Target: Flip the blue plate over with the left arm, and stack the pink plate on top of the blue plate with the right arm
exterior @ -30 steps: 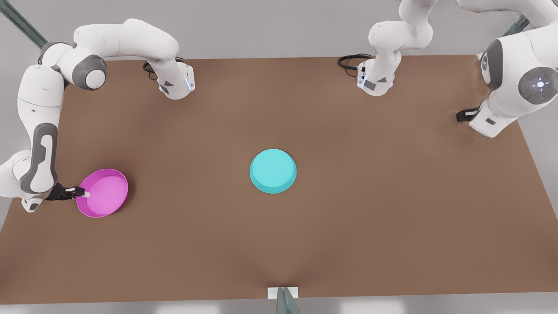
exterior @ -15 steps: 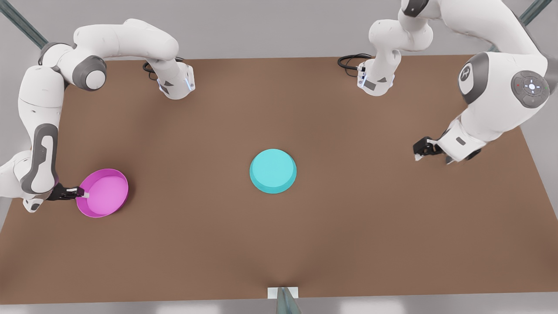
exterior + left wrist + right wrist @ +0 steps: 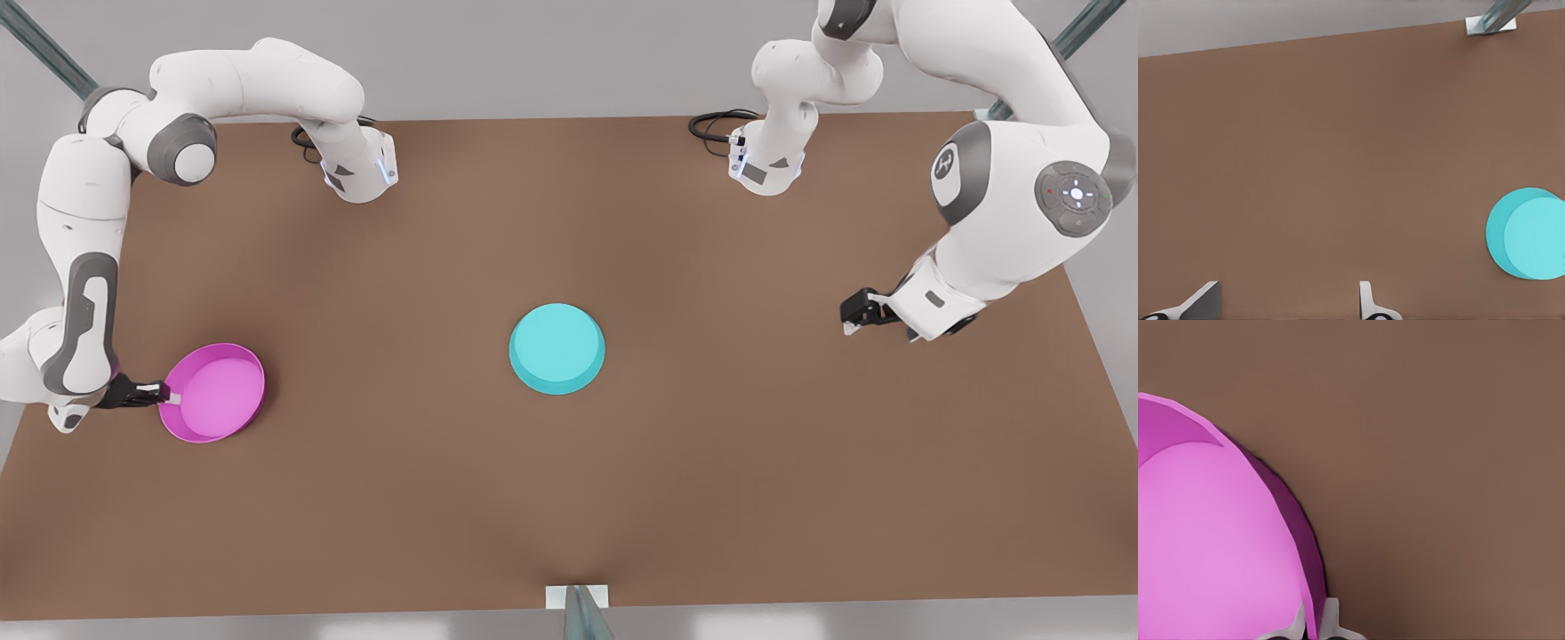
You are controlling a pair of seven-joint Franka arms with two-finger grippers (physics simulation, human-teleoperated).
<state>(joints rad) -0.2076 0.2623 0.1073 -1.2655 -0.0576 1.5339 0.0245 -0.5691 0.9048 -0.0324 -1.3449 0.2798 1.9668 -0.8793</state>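
Blue plate [image 3: 557, 348] lies base-up at the middle of the brown table [image 3: 711, 462], apparently already flipped; the pink plate [image 3: 213, 393] sits rim-up near the edge on the front view's left, well apart from it. Right gripper [image 3: 169, 392] is pinched on the pink plate's rim wall, one finger inside and one outside, while the left gripper [image 3: 853, 313] waits with fingers spread wide over bare table on the front view's right. Both dishes look like light, stiff, slick plastic, so I judge the thin rim the only real hold, and the plate may tilt or slip in that pinch when lifted.
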